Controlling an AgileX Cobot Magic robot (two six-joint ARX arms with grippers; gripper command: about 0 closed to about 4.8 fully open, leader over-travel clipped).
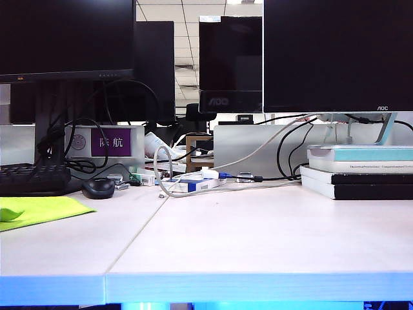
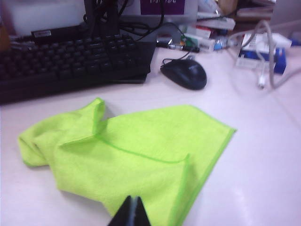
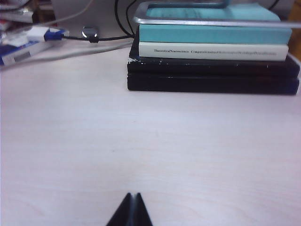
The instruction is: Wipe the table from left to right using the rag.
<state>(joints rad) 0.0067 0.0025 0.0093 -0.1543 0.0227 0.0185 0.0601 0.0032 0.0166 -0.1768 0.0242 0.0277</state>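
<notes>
I see the rag (image 2: 136,155) as soft, matt lime cloth with a stitched hem. My table (image 1: 258,232) looks smooth, faintly sheened white laminate. The mouse (image 2: 184,73) reads as matt black plastic, the books (image 3: 211,56) as paper-covered.

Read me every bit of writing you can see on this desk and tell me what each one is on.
"AOC": middle monitor.
"AOC": right monitor.
"陈航", white on a purple label.
"Theoretical Neuroscience", then a blurred word beginning "Computational": spine of the white book.
Print on the blue and white box: too small to read.
</notes>
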